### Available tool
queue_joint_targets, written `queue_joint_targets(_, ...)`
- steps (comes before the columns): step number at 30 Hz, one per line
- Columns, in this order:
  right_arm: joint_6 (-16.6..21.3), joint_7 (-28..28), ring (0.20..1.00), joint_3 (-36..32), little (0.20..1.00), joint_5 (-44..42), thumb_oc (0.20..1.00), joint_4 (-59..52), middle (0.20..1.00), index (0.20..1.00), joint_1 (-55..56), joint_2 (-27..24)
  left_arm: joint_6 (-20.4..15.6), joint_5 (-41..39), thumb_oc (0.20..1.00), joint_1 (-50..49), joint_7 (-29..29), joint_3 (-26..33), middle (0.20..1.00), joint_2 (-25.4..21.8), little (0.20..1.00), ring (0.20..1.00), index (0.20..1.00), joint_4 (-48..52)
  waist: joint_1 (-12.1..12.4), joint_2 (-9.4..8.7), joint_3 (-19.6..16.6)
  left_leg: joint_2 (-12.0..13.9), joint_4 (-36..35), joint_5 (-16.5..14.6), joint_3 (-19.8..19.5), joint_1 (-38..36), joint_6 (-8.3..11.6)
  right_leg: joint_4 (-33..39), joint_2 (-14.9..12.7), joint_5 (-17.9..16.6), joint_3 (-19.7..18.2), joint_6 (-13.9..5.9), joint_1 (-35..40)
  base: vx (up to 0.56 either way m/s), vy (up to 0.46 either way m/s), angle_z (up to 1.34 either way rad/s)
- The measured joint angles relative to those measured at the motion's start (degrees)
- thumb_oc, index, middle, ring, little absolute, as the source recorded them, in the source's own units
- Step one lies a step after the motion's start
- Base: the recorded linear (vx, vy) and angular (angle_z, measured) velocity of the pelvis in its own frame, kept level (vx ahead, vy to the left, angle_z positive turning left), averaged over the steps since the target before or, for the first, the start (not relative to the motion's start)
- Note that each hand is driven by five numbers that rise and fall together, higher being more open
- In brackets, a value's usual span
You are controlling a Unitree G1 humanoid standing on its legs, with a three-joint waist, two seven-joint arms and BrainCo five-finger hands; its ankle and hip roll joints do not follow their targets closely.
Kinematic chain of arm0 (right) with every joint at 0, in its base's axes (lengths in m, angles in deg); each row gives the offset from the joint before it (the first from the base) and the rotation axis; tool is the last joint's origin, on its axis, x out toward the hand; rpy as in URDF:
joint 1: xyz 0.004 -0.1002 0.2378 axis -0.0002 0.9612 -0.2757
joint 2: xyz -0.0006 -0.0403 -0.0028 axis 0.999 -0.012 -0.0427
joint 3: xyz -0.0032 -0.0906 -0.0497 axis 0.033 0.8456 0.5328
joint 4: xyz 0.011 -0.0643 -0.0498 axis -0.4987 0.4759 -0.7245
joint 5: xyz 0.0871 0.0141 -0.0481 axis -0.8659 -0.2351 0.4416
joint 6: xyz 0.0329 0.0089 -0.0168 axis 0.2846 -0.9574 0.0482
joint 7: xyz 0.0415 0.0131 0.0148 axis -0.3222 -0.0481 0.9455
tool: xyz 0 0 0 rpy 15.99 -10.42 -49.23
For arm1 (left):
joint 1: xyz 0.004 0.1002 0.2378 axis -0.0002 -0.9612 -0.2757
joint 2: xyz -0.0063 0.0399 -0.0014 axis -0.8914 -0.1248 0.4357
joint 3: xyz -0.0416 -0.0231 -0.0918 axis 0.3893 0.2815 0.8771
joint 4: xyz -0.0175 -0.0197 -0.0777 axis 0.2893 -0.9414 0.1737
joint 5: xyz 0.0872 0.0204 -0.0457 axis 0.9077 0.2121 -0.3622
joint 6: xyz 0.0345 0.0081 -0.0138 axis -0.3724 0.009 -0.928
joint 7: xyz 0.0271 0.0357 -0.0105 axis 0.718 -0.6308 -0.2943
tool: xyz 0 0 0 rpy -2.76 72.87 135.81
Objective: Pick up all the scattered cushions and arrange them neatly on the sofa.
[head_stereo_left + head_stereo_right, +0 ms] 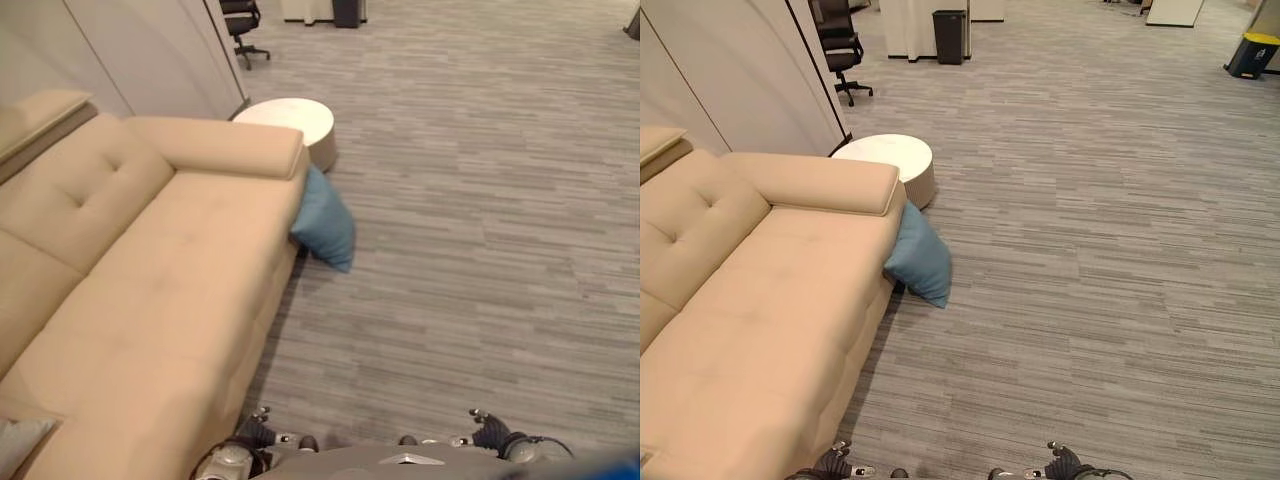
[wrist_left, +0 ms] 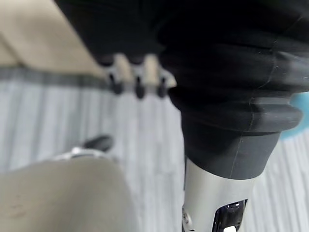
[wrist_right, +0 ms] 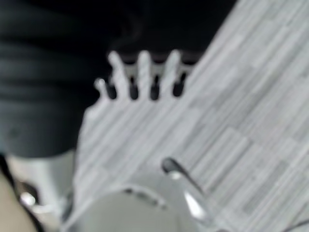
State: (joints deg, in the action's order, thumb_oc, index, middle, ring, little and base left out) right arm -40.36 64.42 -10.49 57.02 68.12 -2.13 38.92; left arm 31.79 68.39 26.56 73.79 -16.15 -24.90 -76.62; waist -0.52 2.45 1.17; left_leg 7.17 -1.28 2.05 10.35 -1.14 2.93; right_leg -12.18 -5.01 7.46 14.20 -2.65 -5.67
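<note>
A blue cushion (image 1: 325,220) stands on the grey carpet, leaning against the front corner of the beige sofa (image 1: 170,290) below its armrest. A grey cushion corner (image 1: 18,442) lies on the sofa seat at the near left. My left hand (image 1: 258,432) hangs low beside the sofa's front edge, far short of the blue cushion. In its wrist view its fingers (image 2: 137,79) are relaxed and hold nothing. My right hand (image 1: 488,430) hangs low over bare carpet; its fingers (image 3: 142,72) are straight and empty.
A round white side table (image 1: 292,122) stands just past the sofa's armrest, by a pale wall panel. Further back are a black office chair (image 1: 840,50), a dark bin (image 1: 949,35) and a yellow-lidded bin (image 1: 1252,52). Open carpet stretches to the right of the sofa.
</note>
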Motion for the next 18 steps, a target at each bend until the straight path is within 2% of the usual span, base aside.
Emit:
queue_joint_targets(3, 0.0, 0.0, 1.000, 0.0, 1.000, 0.0, 1.000, 0.0, 1.000, 1.000, 0.1, -0.1, 0.0, 0.0, 1.000, 0.0, 0.0, -0.4, 1.000, 0.0, 1.000, 1.000, 1.000, 0.0, -0.1, -0.46, -0.9, -0.4, 0.9, -1.3, 0.6, 0.0, 0.17, -1.7, -0.5, 0.7, -1.1, -0.37, -1.0, 0.02, 0.092, -0.16)
queue_joint_targets(8, 0.0, 0.0, 1.000, 0.2, 1.000, -0.3, 1.000, 0.0, 1.000, 1.000, 0.2, 0.8, 0.0, -0.1, 1.000, 0.7, -0.1, -0.4, 1.000, -0.9, 1.000, 1.000, 1.000, 0.0, -0.6, -3.45, -1.4, -2.3, 1.3, -2.2, 2.4, -0.3, -0.53, -3.1, -1.7, 0.5, -3.6, -1.07, -2.5, 0.02, 0.095, -0.22)
queue_joint_targets(9, 0.0, 0.0, 1.000, 0.2, 1.000, -0.3, 1.000, 0.0, 1.000, 1.000, 0.0, 1.0, 0.0, -0.1, 1.000, 1.0, -0.1, -0.5, 1.000, -1.2, 1.000, 1.000, 1.000, 0.0, -0.6, -4.16, -1.1, -2.7, 1.1, -2.5, 2.9, -0.6, -0.96, -3.4, -1.9, 0.4, -4.3, -1.57, -2.7, 0.02, 0.093, -0.29)
queue_joint_targets(11, 0.0, 0.0, 1.000, 0.6, 1.000, -0.3, 1.000, 0.0, 1.000, 1.000, -0.5, 1.7, 0.0, -0.1, 1.000, 1.6, -0.1, -0.7, 1.000, -2.1, 1.000, 1.000, 1.000, 0.0, -1.4, -5.36, 0.2, -3.8, -0.8, -2.4, 3.5, -2.1, -1.24, -6.3, -3.3, 0.0, -5.2, -4.56, -3.5, 0.06, 0.089, -0.22)
queue_joint_targets(13, -0.1, -0.1, 1.000, 0.6, 1.000, -0.4, 1.000, 0.0, 1.000, 1.000, -0.7, 2.9, 0.0, -0.1, 1.000, 1.6, -0.1, -0.8, 1.000, -2.9, 1.000, 1.000, 1.000, 0.0, -1.9, -6.27, 1.3, -4.6, -2.7, -2.0, 4.4, -3.1, -1.61, -7.1, -4.4, 0.0, -5.3, -5.02, -4.7, 0.14, 0.032, -0.22)
queue_joint_targets(16, -0.2, 0.0, 1.000, 0.7, 1.000, -0.4, 1.000, 0.0, 1.000, 1.000, -0.4, 2.9, 0.0, -0.1, 1.000, 1.4, -0.1, -0.9, 1.000, -3.2, 1.000, 1.000, 1.000, 0.0, -2.3, -6.68, 1.3, -4.7, -4.3, -1.8, 4.9, -4.3, -1.74, -4.9, -4.8, -0.3, -3.7, -5.78, -3.7, 0.19, -0.054, -0.16)
queue_joint_targets(18, -0.2, -0.1, 1.000, 0.6, 1.000, -0.4, 1.000, -0.1, 1.000, 1.000, -0.8, 2.8, 0.0, -0.1, 1.000, 1.5, -0.1, -0.8, 1.000, -2.9, 1.000, 1.000, 1.000, 0.0, -2.5, -6.13, 1.7, -4.0, -4.3, -1.9, 5.0, -4.3, -1.70, -4.6, -4.9, -0.7, -0.9, -5.27, -4.3, 0.21, -0.091, -0.11)
